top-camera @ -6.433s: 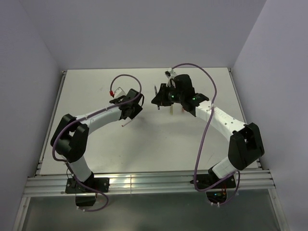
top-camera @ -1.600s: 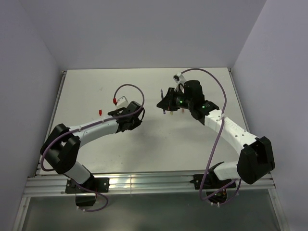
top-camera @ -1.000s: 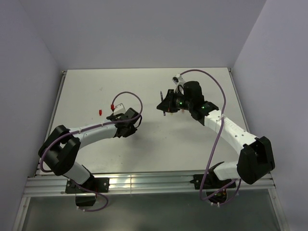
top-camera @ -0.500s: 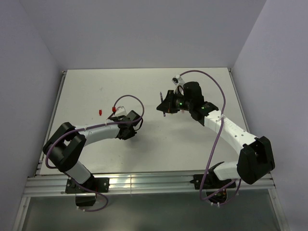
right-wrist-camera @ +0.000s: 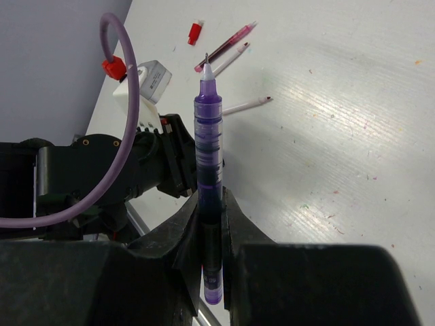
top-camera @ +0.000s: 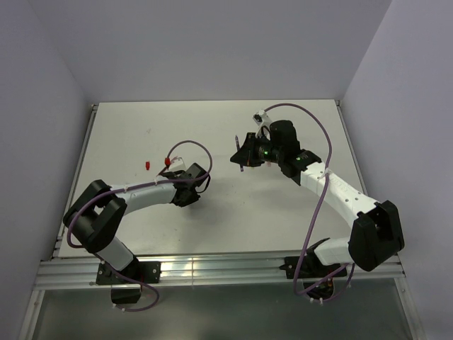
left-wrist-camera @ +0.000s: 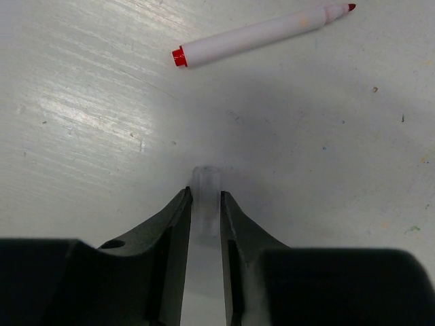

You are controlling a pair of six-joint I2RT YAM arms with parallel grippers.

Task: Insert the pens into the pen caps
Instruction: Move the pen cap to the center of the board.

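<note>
Clear plastic first: a stubby clear cap (left-wrist-camera: 206, 178) sits low in the middle of the left wrist view, between the tips of the left claw (left-wrist-camera: 205, 200). The fingers are on both its sides, though whether they grip it, and how firmly, I cannot tell. Its open mouth points away from the claw over the table (left-wrist-camera: 81, 102), which looks like the right way to offer it to a pen tip. Along the top of that view lies a white-barrelled pen (left-wrist-camera: 265, 32) with a red nib, uncapped and well apart from the claw. The right claw (right-wrist-camera: 209, 204) is clamped on a purple pen (right-wrist-camera: 208, 136), gripping the lower barrel so the bare tip sticks up free for pushing into a cap. From above, the two claws sit near the middle of the frame, the right one (top-camera: 244, 152) higher and to the right of the left (top-camera: 185, 185), a gap between them. A red cap (right-wrist-camera: 196, 30) and a few loose pens (right-wrist-camera: 224, 51) wait at the top of the right wrist view (none of them capped). My guess is a later move must line up tip and mouth closely, since both are narrow.
</note>
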